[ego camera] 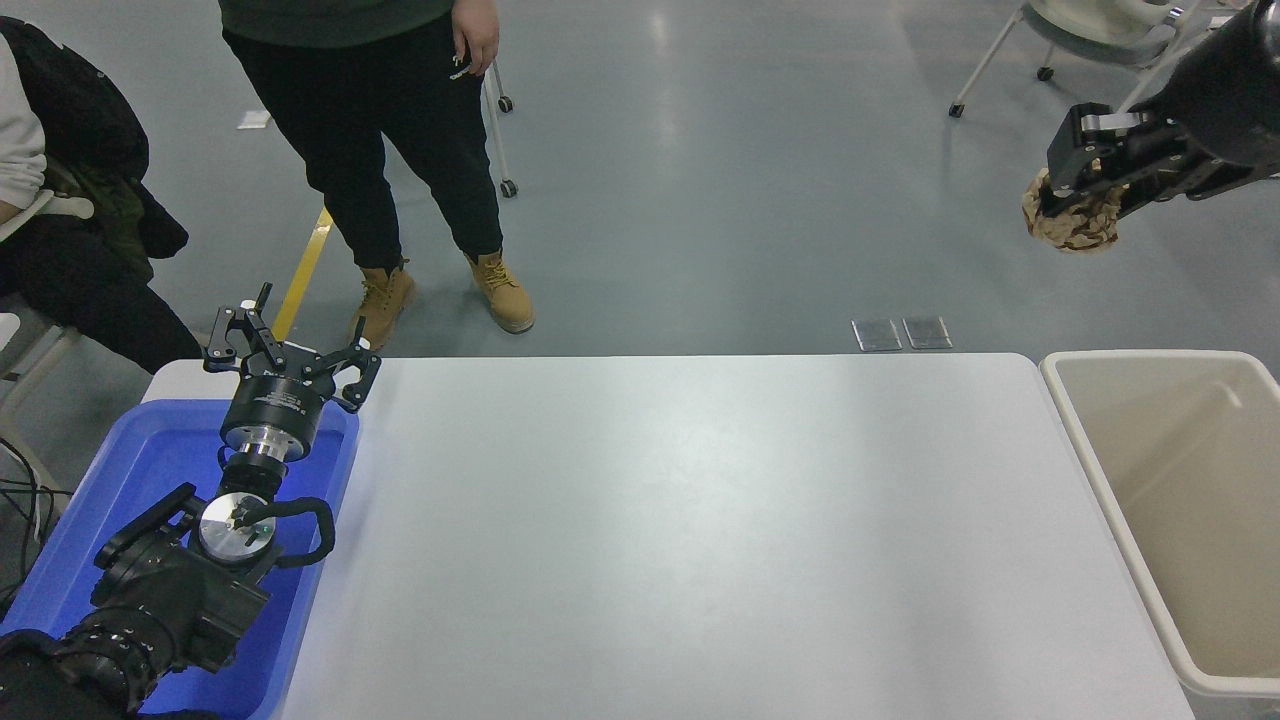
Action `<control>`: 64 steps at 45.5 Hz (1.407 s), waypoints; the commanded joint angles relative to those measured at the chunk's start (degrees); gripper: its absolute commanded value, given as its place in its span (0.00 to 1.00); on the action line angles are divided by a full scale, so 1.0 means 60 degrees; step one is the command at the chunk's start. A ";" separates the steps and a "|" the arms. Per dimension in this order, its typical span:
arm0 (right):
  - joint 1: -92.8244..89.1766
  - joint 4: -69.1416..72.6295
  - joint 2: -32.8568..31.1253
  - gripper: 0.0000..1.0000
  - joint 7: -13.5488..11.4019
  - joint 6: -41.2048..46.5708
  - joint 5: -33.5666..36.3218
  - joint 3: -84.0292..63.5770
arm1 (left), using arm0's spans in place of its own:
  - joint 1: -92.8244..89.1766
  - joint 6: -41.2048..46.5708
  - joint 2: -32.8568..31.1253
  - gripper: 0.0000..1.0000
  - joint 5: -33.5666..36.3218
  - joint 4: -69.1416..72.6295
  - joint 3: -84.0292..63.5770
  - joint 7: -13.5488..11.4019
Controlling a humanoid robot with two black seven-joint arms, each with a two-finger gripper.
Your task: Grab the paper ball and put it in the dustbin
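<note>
My right gripper (pixel 1072 190) is raised high at the upper right, shut on the tan crumpled paper ball (pixel 1078 225). It hangs well above the table, up and slightly left of the cream-beige dustbin (pixel 1100 470), which stands at the table's right end with its inside showing bare. My left gripper (pixel 292 352) is open and parked at the lower left over the blue tub.
A blue plastic tub (pixel 120 480) sits on the white table (pixel 680 530) at the left. A person in dark trousers and tan boots (pixel 400 200) stands beyond the far edge. Another person (pixel 50 200) sits at far left. A wheeled chair (pixel 1100 40) is at the top right.
</note>
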 commanded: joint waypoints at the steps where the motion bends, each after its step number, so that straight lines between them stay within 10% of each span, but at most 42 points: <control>1: -0.0161 -0.0108 -0.0023 0.00 -0.0001 0.0009 -0.0057 -0.0098 | 0.0000 -0.0003 0.0008 0.99 0.0000 0.0000 0.0009 0.0000; 32: -0.7235 -0.7812 -0.0564 0.00 -0.0117 -0.0034 0.0163 -0.0377 | 0.0000 -0.0003 0.0008 0.99 0.0000 0.0000 -0.0006 0.0000; 46: -0.9916 -0.9249 -0.0784 0.00 -0.1348 -0.2742 0.0221 0.1731 | 0.0000 -0.0003 -0.0006 0.99 0.0000 0.0000 -0.0006 0.0000; 64: -1.2963 -0.9659 -0.0946 0.00 -0.1392 -0.6610 0.0456 0.4807 | 0.0000 -0.0003 0.0008 0.99 0.0000 0.0000 -0.0006 0.0000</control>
